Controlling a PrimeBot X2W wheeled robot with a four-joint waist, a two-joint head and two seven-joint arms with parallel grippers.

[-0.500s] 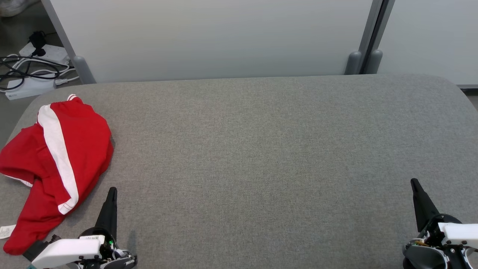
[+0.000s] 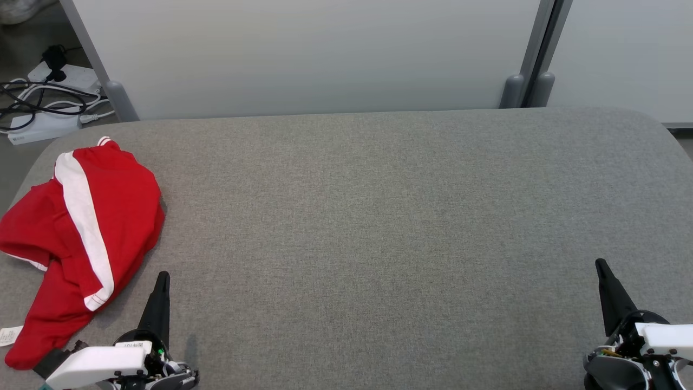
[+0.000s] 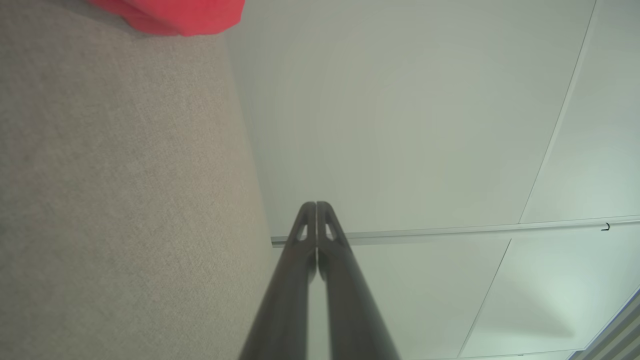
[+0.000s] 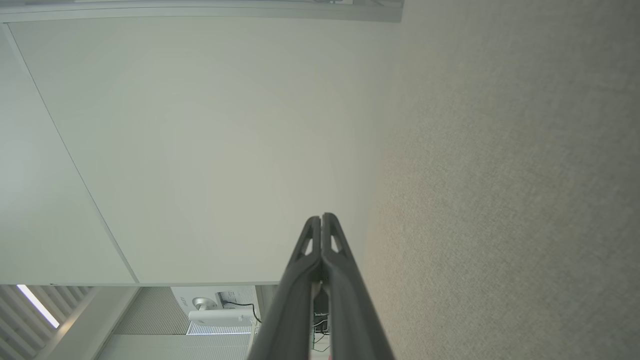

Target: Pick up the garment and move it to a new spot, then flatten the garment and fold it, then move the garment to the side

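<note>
Both closed, pointing forward: left hand [image 2: 162, 276] near garment [image 2: 127, 200], right hand [image 2: 600, 264] apart.

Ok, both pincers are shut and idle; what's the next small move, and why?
Probably open the left pincer and ease it toward the red garment: it lies crumpled at the left edge of the table, just beside that shut pincer, far from the right pincer.

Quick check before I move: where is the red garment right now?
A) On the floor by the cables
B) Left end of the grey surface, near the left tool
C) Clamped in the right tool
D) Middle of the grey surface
B: the red garment lies crumpled at the left end of the grey surface, just beside the left tool, whose fingers are shut on nothing.
</note>
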